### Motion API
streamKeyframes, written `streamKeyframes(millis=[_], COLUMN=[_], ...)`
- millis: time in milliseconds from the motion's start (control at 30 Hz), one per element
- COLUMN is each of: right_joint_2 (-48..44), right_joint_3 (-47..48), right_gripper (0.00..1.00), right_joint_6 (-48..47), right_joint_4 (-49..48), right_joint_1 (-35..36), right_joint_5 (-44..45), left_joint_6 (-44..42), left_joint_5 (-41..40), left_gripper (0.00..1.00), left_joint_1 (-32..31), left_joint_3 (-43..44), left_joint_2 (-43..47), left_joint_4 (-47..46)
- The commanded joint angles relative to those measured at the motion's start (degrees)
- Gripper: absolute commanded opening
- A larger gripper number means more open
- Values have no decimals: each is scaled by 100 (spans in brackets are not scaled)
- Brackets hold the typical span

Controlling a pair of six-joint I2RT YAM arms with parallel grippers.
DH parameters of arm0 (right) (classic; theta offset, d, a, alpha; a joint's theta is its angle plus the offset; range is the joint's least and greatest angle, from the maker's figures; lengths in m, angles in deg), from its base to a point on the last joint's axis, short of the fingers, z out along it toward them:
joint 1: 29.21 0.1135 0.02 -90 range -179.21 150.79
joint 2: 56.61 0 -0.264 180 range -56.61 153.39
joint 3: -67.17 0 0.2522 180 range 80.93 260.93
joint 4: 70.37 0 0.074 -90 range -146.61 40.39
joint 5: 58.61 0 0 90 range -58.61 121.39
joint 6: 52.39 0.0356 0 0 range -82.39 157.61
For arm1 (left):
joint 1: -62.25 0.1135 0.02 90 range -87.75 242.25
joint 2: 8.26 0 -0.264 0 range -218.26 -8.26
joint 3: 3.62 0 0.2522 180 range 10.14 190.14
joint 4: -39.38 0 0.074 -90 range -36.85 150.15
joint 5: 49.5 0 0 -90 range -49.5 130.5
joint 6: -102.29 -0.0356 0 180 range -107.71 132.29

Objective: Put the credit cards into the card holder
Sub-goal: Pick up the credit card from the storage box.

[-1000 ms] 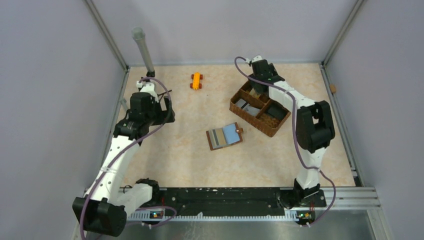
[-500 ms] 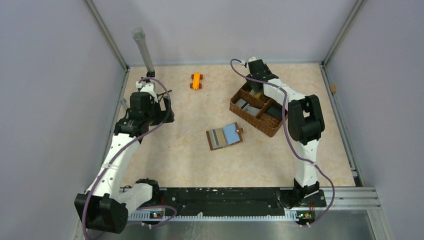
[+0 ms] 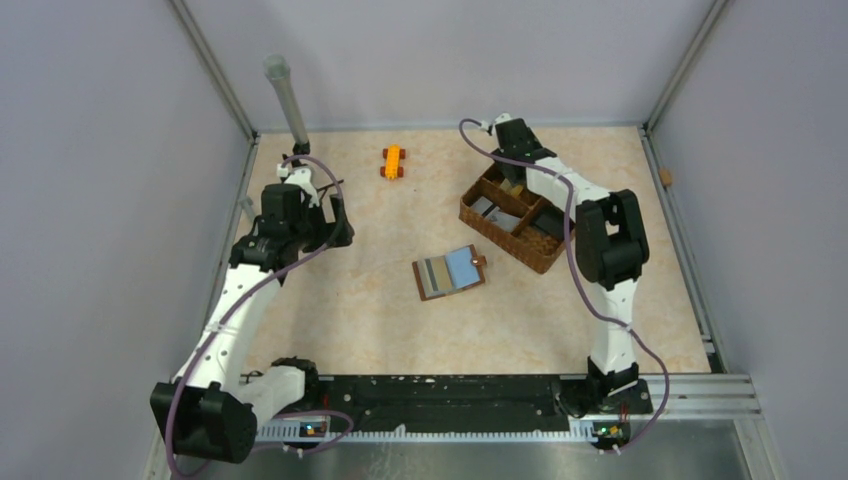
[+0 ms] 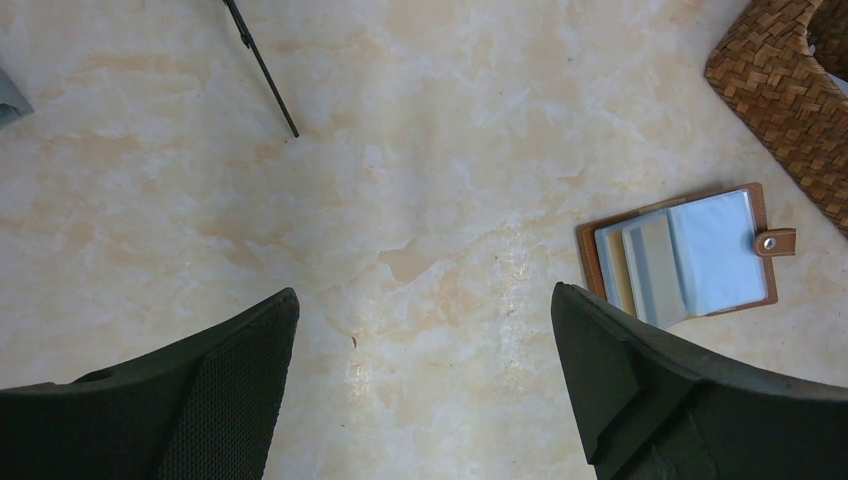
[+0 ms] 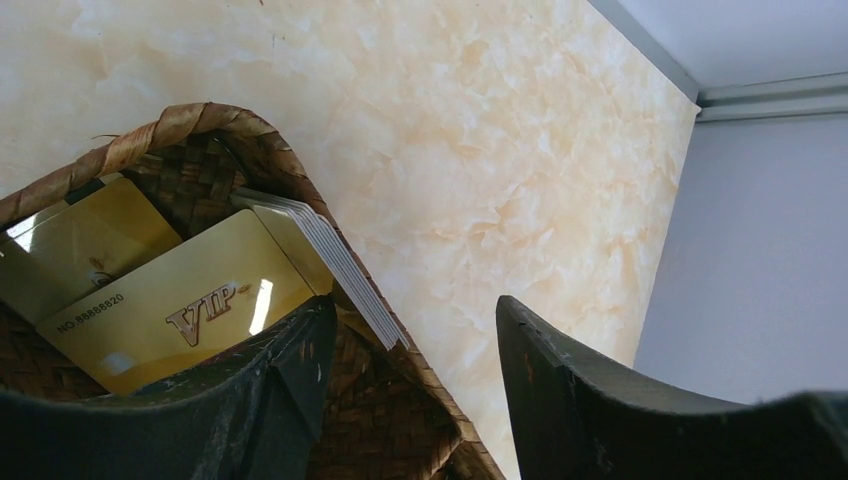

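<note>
Gold credit cards (image 5: 170, 305) lie in the basket (image 5: 190, 120) under the right gripper (image 5: 410, 315), jaws wide. The left gripper (image 4: 422, 300) has wide jaws too.

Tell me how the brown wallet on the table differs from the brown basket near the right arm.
The wallet lies flat and open, showing a blue pocket; the basket has raised walls and compartments. The wallet looks smooth; the basket is woven. The wallet is smaller than the basket. The basket holds gold cards. Both are brown and rest on the table.
</note>
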Motion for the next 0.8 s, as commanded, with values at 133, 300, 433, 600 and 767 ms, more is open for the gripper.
streamKeyframes(millis=[133, 300, 433, 600, 767], right_joint_2=[-401, -396, -404, -414, -479], right_joint_3=[291, 358, 377, 385, 377], right_gripper=[59, 55, 47, 38, 28], right_joint_6=[-171, -204, -215, -215, -215], right_joint_4=[-267, -224, -189, -149, -99], right_joint_1=[161, 213, 231, 255, 283], right_joint_5=[263, 266, 261, 228, 168], left_joint_6=[14, 22, 26, 31, 31], left_joint_5=[263, 332, 362, 381, 404], left_gripper=[99, 99, 99, 99, 99], left_joint_1=[46, 45, 45, 46, 46], left_joint_3=[-18, -26, -27, -27, -30], left_joint_2=[-53, -86, -92, -101, -101], left_joint_4=[-137, -137, -133, -137, -136])
